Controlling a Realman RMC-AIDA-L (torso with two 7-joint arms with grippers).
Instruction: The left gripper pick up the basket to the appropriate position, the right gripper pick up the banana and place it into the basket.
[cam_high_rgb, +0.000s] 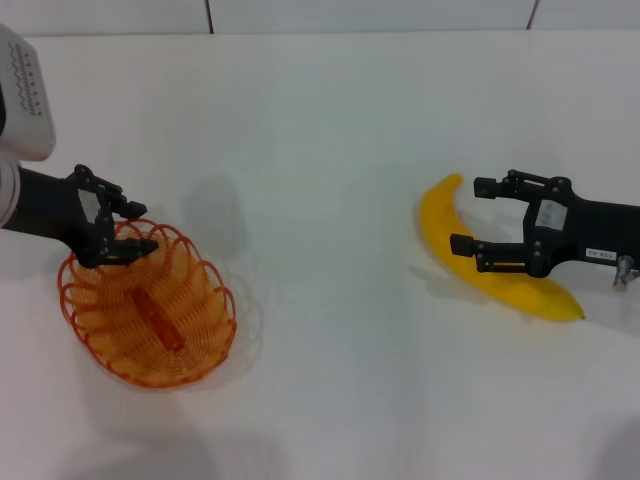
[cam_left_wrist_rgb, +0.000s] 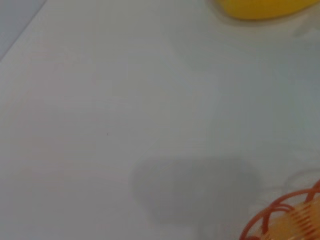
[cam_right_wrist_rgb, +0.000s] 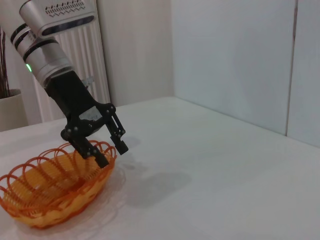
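Note:
The orange wire basket (cam_high_rgb: 150, 312) sits on the white table at the left. My left gripper (cam_high_rgb: 136, 229) is open at the basket's far rim, one finger inside the rim and one outside, as the right wrist view (cam_right_wrist_rgb: 111, 150) shows beside the basket (cam_right_wrist_rgb: 50, 190). The yellow banana (cam_high_rgb: 500, 280) lies on the table at the right. My right gripper (cam_high_rgb: 468, 214) is open over the banana's upper half, its lower finger across the fruit. The left wrist view shows only the banana's edge (cam_left_wrist_rgb: 260, 7) and a bit of the basket rim (cam_left_wrist_rgb: 285, 220).
The white table (cam_high_rgb: 330, 200) stretches between basket and banana. A white tiled wall (cam_high_rgb: 370, 14) bounds the table's far edge. A white radiator (cam_right_wrist_rgb: 85, 65) and a plant pot (cam_right_wrist_rgb: 12, 107) stand beyond the table in the right wrist view.

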